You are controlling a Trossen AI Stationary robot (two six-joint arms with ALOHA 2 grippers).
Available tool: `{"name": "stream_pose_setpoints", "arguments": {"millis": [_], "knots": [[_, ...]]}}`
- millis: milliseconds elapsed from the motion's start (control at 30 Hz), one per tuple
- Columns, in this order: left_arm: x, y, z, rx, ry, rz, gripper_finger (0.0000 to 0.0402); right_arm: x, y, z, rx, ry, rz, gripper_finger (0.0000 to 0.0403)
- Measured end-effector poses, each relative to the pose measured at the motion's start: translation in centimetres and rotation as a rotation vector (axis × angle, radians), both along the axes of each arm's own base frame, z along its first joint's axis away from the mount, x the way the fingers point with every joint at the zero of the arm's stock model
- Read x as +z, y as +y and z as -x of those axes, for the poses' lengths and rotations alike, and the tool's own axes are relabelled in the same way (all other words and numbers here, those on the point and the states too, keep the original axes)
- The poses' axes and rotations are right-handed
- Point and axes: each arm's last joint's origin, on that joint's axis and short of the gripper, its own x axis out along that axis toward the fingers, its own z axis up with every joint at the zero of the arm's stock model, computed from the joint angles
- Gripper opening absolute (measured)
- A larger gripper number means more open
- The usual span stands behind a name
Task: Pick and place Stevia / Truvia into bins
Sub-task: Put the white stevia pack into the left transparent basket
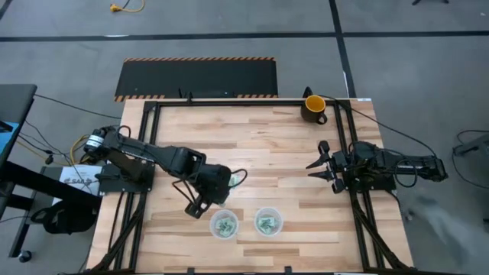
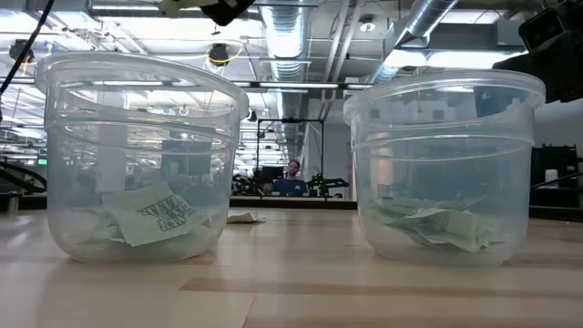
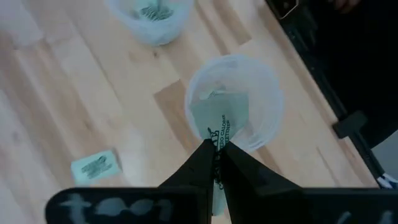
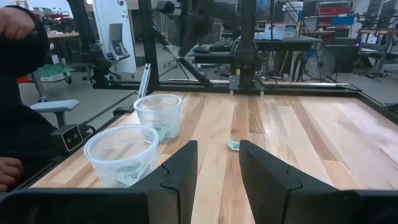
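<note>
high view: my left tool (image 1: 196,208) hangs at ten o'clock of the left cup (image 1: 224,224); my right tool (image 1: 321,165) waits, parted and empty, at three o'clock of the tabletop (image 1: 252,145). left wrist view: its fingers (image 3: 202,163) pinch a stevia packet (image 3: 222,121) above that cup; another packet (image 3: 93,167) lies alone.

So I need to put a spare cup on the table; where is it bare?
The middle of the table is bare, between the mug at the far edge and the two cups near the front. It is crowded by the left cup: the left hand, shut on a packet, hangs there, with a loose packet beside it.
</note>
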Motion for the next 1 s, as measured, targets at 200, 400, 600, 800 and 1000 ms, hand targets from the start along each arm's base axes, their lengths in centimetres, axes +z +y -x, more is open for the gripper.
{"name": "stream_pose_setpoints", "arguments": {"millis": [200, 400, 600, 800, 1000], "knots": [[-0.4, -1.8, -0.7, -0.072, -0.031, 0.071, 0.0011, 0.0, 0.0, 0.0, 0.000, 0.000, 0.000, 0.0113], [-2.1, -3.6, -1.6, -0.119, -0.009, 0.083, 0.0011, 0.0, 0.0, 0.0, 0.000, 0.003, 0.000, 0.0113], [-4.4, -4.8, -2.5, -0.145, 0.054, 0.079, 0.0011, -0.1, 0.0, -0.1, 0.000, 0.013, -0.001, 0.0113], [-5.3, -5.5, -3.0, -0.166, 0.064, 0.097, 0.0011, -0.2, 0.0, -0.1, 0.000, 0.020, -0.001, 0.0113], [-6.3, -5.7, -3.3, -0.120, 0.115, 0.103, 0.0011, -0.2, 0.0, -0.1, 0.000, 0.019, -0.001, 0.0113]]}}
